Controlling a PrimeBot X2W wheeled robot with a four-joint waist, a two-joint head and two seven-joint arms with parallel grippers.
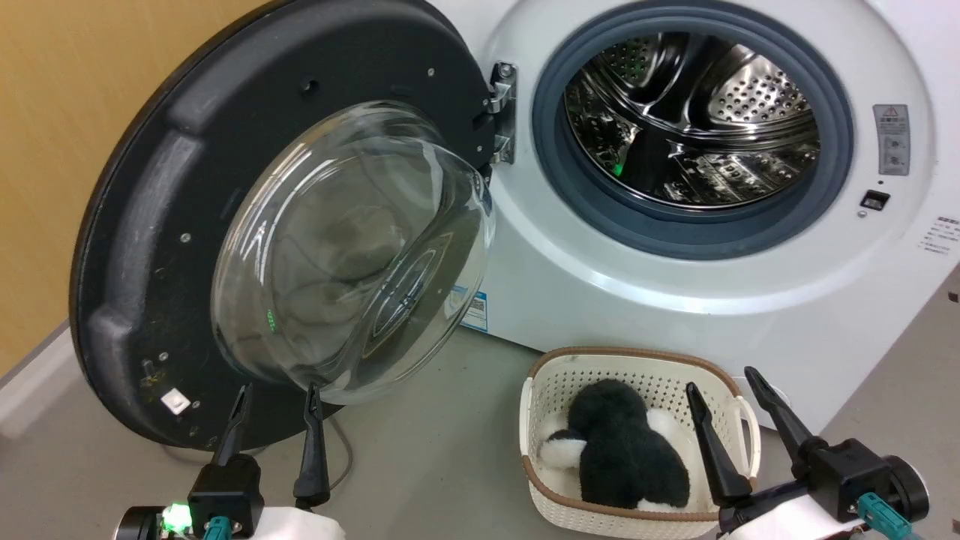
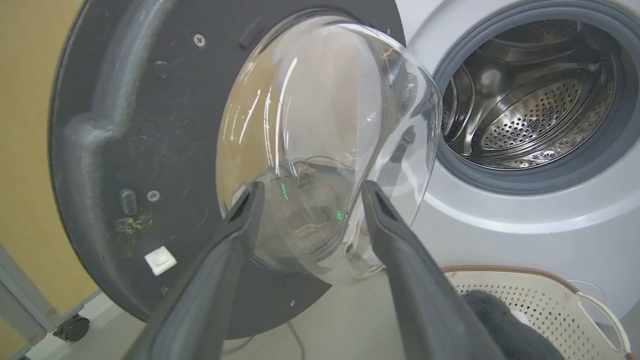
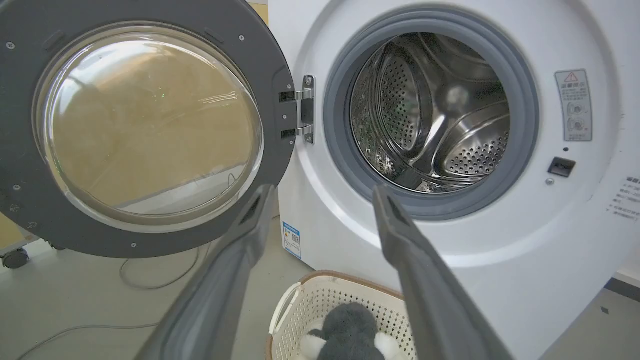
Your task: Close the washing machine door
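**Progress:** judged as not begun. The washing machine door [image 1: 285,225] stands swung wide open, directly ahead of and above the left claw [image 1: 277,391]. Its inner face and bulging glass bowl [image 1: 352,255] are turned toward the robot. The door hangs on its hinge [image 1: 501,112], up and to the right of that claw. The washing machine [image 1: 675,300] stands ahead of the right claw [image 1: 720,379], with the drum opening [image 1: 690,127] fully exposed.

**Left claw:** fingers spread, holding nothing. In the left wrist view the two fingertips [image 2: 252,192] frame the lower part of the bowl. They are close to the glass, but contact cannot be confirmed.

**Right claw:** fingers spread, holding nothing, well apart from the door. Just ahead of it a white basket [image 1: 536,390] sits on the floor [image 1: 435,465] with a black and white plush toy [image 1: 622,450] inside.

**Outstanding:** the whole closing swing. The door must travel from the left claw's side across to the opening ahead of the right claw, then seat and latch against the front panel. The left claw looks the better placed to push. The basket is near the foot of the machine, and whether it sits under the door's arc cannot be told and merits a check
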